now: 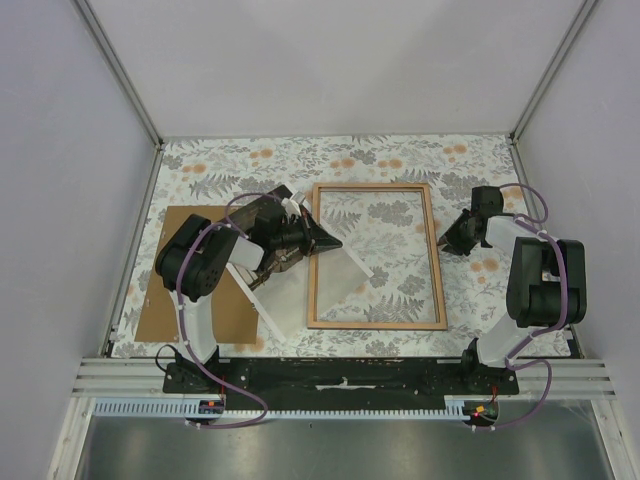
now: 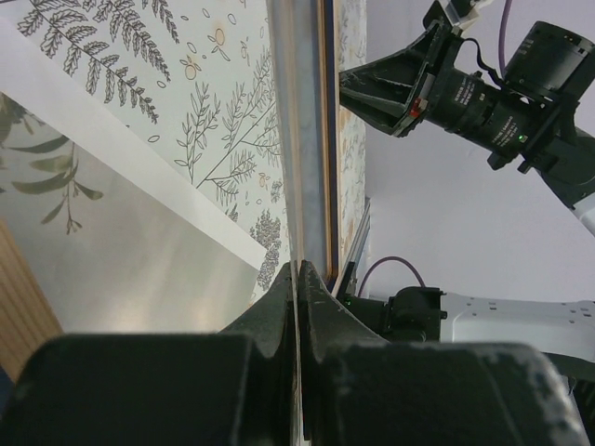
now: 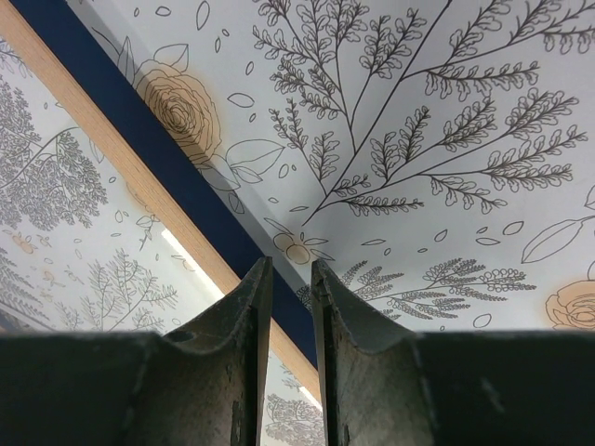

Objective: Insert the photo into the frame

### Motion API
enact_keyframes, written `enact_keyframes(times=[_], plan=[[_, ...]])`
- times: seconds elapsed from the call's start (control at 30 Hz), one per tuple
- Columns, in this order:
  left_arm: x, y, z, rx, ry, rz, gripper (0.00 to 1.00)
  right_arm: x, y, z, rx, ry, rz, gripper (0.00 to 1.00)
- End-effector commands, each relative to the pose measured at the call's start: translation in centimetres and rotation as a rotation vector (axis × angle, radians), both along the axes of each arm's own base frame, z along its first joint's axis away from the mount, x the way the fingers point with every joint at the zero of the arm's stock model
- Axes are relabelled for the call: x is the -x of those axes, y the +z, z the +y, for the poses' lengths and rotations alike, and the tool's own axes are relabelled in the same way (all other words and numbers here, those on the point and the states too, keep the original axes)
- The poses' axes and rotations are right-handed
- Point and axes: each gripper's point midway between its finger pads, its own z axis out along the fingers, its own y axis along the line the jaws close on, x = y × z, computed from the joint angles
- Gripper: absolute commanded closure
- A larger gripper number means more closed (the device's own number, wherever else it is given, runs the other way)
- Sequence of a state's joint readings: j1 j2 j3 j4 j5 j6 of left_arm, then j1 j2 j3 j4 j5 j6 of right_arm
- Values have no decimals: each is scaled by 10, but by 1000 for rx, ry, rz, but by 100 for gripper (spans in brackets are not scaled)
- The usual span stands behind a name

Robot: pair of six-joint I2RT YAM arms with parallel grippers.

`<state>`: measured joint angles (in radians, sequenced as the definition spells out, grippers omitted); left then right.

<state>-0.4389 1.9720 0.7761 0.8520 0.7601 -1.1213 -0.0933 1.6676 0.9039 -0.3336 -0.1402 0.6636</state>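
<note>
Currently left hand [image 1: 330, 242], pinched on the photo [image 1: 290, 305], sits at the frame's [image 1: 438, 270] left rail, opening rightward; right hand [image 1: 448, 244] narrowly parted, empty.

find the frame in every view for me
top external: the frame lies flat in the middle of the table, wood side up.
left wrist: the frame is a thin upright wood-and-blue strip just right of centre.
right wrist: one rail of the frame slants from top left down to bottom centre.
shared landmark: the floral cloth under it shows in all three.
</note>
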Motion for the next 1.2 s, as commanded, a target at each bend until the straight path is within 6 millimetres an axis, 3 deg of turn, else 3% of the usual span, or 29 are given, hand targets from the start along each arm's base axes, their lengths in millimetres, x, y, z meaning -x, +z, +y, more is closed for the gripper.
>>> enact_keyframes(times=[0.0, 0.77, 1.17], plan=[[-5, 2, -7, -35, -32, -78, 98, 6, -7, 2, 22, 27, 37, 69], [-7, -17, -9, -122, -42, -33, 98, 5, -6, 4, 29, 37, 37, 68], [-8, -17, -7, -144, -42, -34, 91, 5, -6, 4, 28, 37, 37, 68]])
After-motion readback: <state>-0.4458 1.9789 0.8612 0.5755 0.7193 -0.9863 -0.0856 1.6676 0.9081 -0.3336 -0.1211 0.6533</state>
